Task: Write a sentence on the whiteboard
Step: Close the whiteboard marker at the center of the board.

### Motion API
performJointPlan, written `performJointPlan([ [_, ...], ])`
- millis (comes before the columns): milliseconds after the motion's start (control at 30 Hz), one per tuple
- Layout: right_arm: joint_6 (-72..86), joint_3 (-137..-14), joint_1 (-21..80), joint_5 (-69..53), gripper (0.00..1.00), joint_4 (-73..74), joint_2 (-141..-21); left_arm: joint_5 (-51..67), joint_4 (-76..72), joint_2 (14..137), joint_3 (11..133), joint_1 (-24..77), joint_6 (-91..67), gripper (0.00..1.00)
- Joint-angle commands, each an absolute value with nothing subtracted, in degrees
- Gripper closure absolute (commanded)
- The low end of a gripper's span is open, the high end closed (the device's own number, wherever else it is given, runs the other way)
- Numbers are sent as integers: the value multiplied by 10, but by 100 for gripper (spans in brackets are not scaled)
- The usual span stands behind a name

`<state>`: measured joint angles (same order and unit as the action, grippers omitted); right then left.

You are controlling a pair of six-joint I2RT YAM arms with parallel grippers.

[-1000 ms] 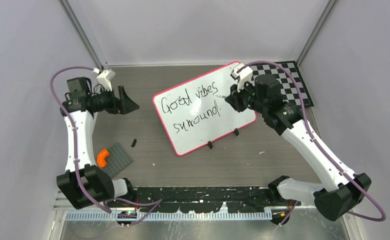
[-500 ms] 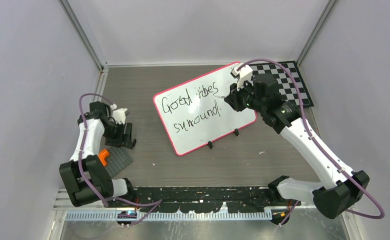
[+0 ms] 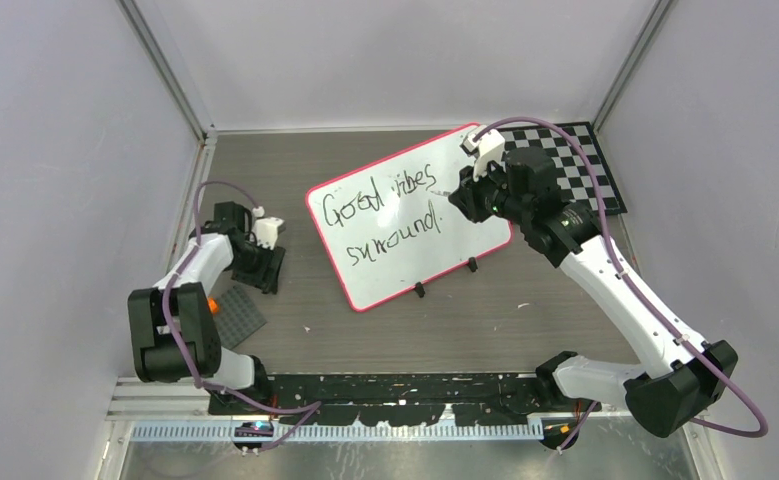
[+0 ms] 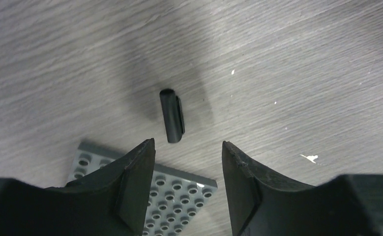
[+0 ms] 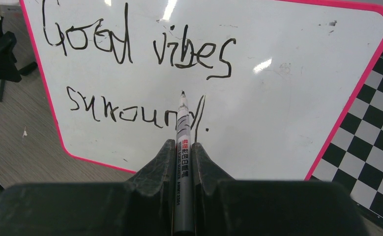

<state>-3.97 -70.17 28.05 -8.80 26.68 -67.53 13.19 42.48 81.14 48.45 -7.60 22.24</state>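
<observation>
Right claw (image 5: 183, 145) is pinching a black marker (image 5: 183, 123), tip over the glossy pink-rimmed whiteboard (image 5: 287, 98) straight ahead, by the scrawled sentence (image 5: 130, 49). The checkerboard mat (image 5: 371, 147) is off to its right. Left claw (image 4: 188, 145) is spread above a small black cap (image 4: 171, 115) on the woodgrain bench (image 4: 302, 59), with a studded grey plate (image 4: 179, 196) under its fingers. The cap only shows on the wrist cam.

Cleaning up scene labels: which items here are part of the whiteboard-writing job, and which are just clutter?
Job:
whiteboard
sentence
marker, clamped in right gripper
black cap, probably the marker's, under open left gripper

Lying about:
grey studded plate
orange piece
checkerboard mat
</observation>
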Motion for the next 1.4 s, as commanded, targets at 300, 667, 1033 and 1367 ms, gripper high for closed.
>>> performJointPlan([
  [300, -44, -704, 279, -73, 100, 249, -658, 73, 371, 869, 464, -56, 286, 57],
  [667, -47, -706, 279, -71, 100, 250, -664, 66, 323, 882, 448, -48, 318, 63],
  [1033, -56, -720, 279, -71, 100, 259, -677, 107, 298, 909, 460, -48, 326, 75],
  [1367, -47, -736, 279, -123, 100, 277, -689, 167, 377, 859, 508, -76, 332, 100],
])
